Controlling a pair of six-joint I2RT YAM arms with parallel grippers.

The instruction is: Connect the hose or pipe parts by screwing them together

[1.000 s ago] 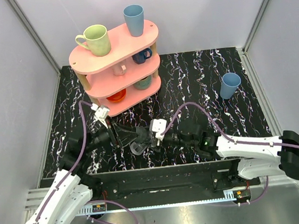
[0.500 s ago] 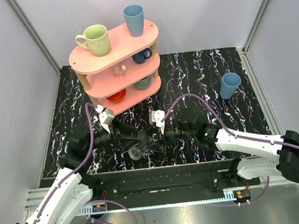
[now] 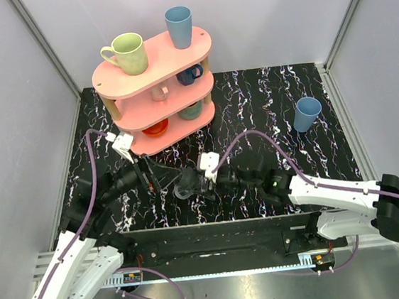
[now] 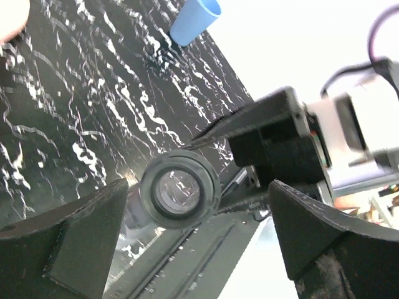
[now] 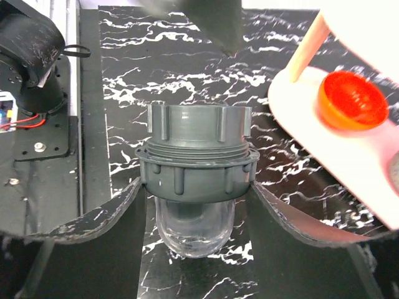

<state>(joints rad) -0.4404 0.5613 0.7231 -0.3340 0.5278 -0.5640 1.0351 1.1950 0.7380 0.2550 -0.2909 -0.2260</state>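
The hose or pipe parts [image 5: 196, 165] stand joined as one piece: a grey ribbed collar with a threaded grey cap above it and a clear domed end [image 5: 194, 230] below. My right gripper [image 5: 196, 193] is shut on the collar, one finger against each side. In the top view the piece [image 3: 186, 187] hangs low over the table centre, held by the right gripper [image 3: 200, 182]. My left gripper [image 3: 151, 180] stands open just left of it. In the left wrist view the piece's round end [image 4: 179, 190] faces the camera between the wide-apart left gripper [image 4: 198, 208] fingers, touching neither.
A pink three-tier shelf [image 3: 155, 90] with mugs and a red bowl [image 5: 349, 99] stands at the back left. A blue cup [image 3: 307, 113] sits at the right on the black marbled table [image 3: 266, 107]. A black rail [image 3: 216, 240] runs along the near edge.
My left gripper has opened wide, let go of the piece and drawn back to the left. The right gripper keeps its hold; the piece has shifted slightly away from the rail.
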